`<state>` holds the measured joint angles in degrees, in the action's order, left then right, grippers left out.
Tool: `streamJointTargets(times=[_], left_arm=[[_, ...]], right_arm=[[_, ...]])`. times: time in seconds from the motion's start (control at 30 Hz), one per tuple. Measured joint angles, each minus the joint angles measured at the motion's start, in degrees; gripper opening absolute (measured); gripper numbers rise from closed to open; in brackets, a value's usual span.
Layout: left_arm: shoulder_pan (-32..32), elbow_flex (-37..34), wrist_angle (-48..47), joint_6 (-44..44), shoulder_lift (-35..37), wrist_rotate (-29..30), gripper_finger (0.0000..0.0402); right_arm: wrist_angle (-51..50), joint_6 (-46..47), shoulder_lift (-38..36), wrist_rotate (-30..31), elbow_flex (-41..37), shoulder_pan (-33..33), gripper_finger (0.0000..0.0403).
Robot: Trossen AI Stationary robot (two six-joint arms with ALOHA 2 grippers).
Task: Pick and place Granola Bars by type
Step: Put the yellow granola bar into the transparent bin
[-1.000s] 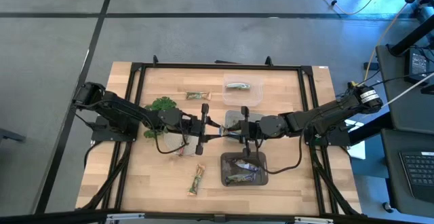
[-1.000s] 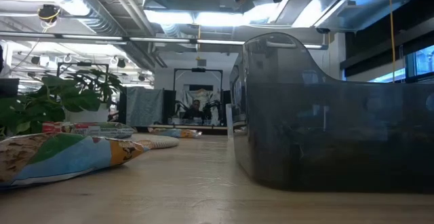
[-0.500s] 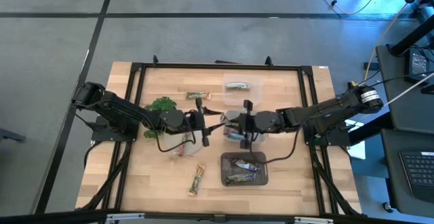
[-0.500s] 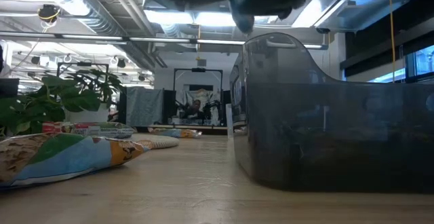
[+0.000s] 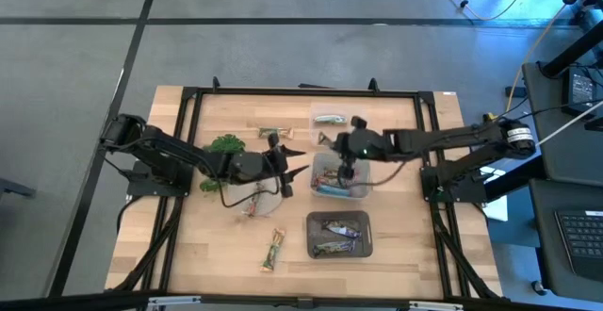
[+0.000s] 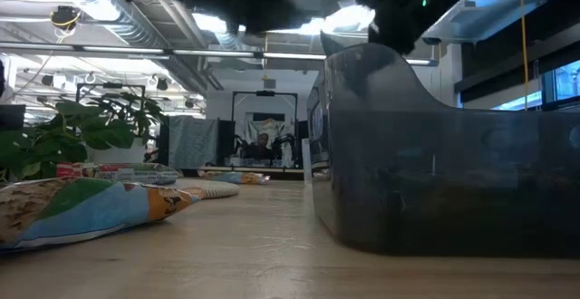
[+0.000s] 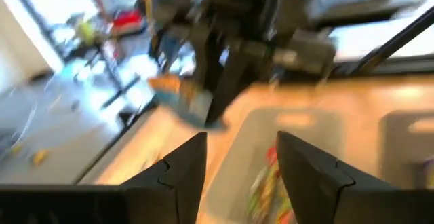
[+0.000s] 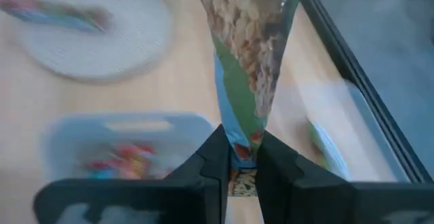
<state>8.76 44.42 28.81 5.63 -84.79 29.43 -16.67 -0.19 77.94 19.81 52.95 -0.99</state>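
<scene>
My right gripper (image 5: pixel 343 151) hovers over the far rim of the middle clear tub (image 5: pixel 363 190) and is shut on a green-tan granola bar (image 8: pixel 247 54). The left wrist view shows that bar (image 7: pixel 178 98) sticking out beside the right arm's fingers. My left gripper (image 5: pixel 281 171) is open and empty (image 7: pixel 241 166), just left of that tub. Loose green-tan bars lie flat on the table at the far side (image 5: pixel 274 133) and the near side (image 5: pixel 273 251); the near one also fills the low view's left (image 6: pixel 82 208). A red-pink bar (image 5: pixel 250 208) lies on the clear disc. My right gripper pinches the green-tan bar by one end (image 8: pixel 242 149) between its two fingers (image 8: pixel 213 159). The rest of the bar reaches out ahead of the fingertips. It is lifted clear, above the table and the tubs.
Three containers line up right of centre: a far clear tub (image 5: pixel 353 115) with one bar, the middle tub holding red and blue bars (image 8: pixel 119 161), and a near dark bin (image 5: pixel 314 237) with dark-silver bars. A plant sprig (image 5: pixel 224 146) lies left of centre. A black frame (image 5: pixel 188 94) borders the table.
My right gripper has carried the bar from beside the left gripper, near the dark bin's far edge, toward the table's far edge, and now stands over the middle tub's far rim. The bar stayed in its fingers.
</scene>
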Motion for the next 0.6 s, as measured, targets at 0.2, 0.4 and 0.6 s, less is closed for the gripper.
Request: streamJointTargets(times=[0.2, 0.4, 0.6], left_arm=[[-5.8, 0.0, -10.1, -6.8, 0.0, -2.3, 0.0169], [-16.3, 0.0, -14.5, -12.3, 0.0, -14.0, 0.0169], [-23.9, 0.0, -17.0, -14.1, 0.0, -23.5, 0.0169]], right_arm=[[-5.4, -0.8, 0.1, -0.5, 0.0, -9.3, 0.0056], [-5.5, -2.4, 0.5, -10.2, 0.0, -17.9, 0.0057], [-5.1, -3.2, 1.4, -12.4, 0.0, -22.0, 0.0057]])
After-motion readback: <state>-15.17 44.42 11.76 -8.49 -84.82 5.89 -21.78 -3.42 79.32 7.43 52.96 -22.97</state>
